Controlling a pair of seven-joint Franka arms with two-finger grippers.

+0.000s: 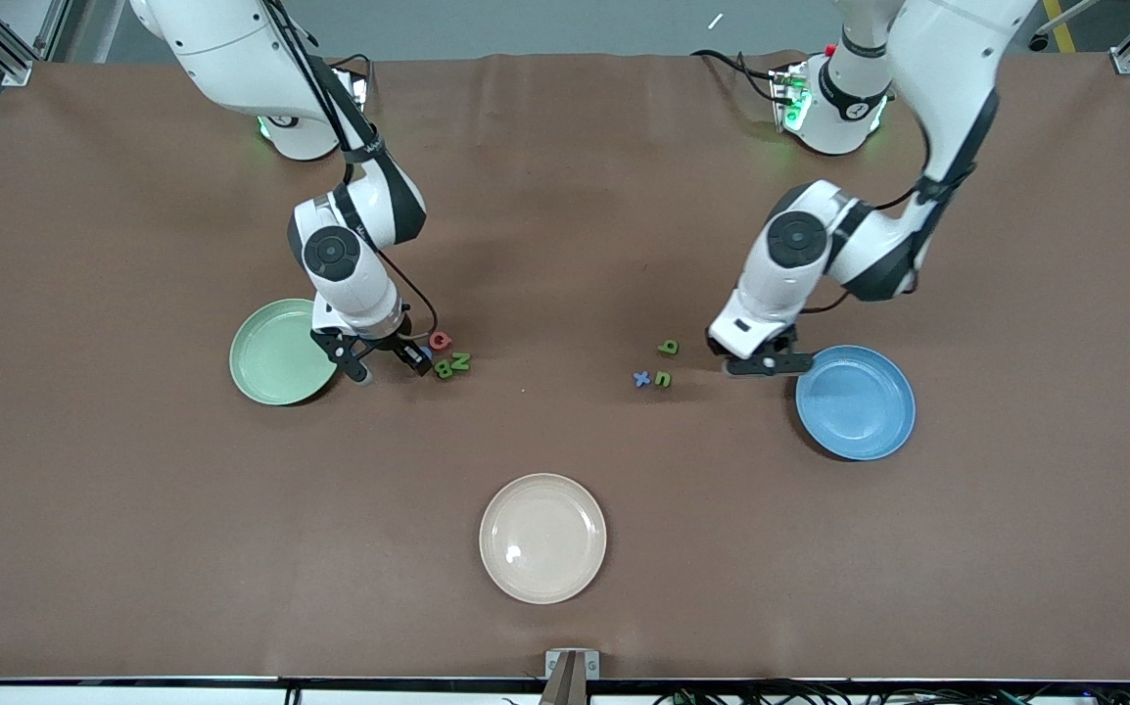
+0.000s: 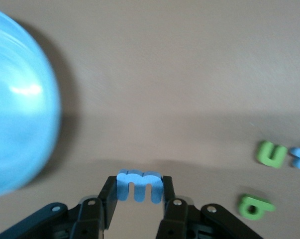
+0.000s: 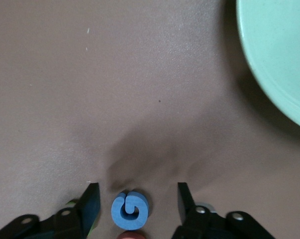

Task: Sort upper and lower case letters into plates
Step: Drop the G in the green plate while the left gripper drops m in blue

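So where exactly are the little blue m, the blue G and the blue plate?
blue m (image 2: 140,185): left wrist view, its bottom middle, between the left gripper's fingers.
blue G (image 3: 130,210): right wrist view, its bottom centre.
blue plate (image 1: 856,401): front view, its right side.

Both arms are clad in glossy white shells, broken by black bands and round dark grey joint caps. Black cables are routed along the links. Green lights are seen at the bases. Each black tool (image 1: 384,360) (image 1: 769,364) is fastened with silver screws.
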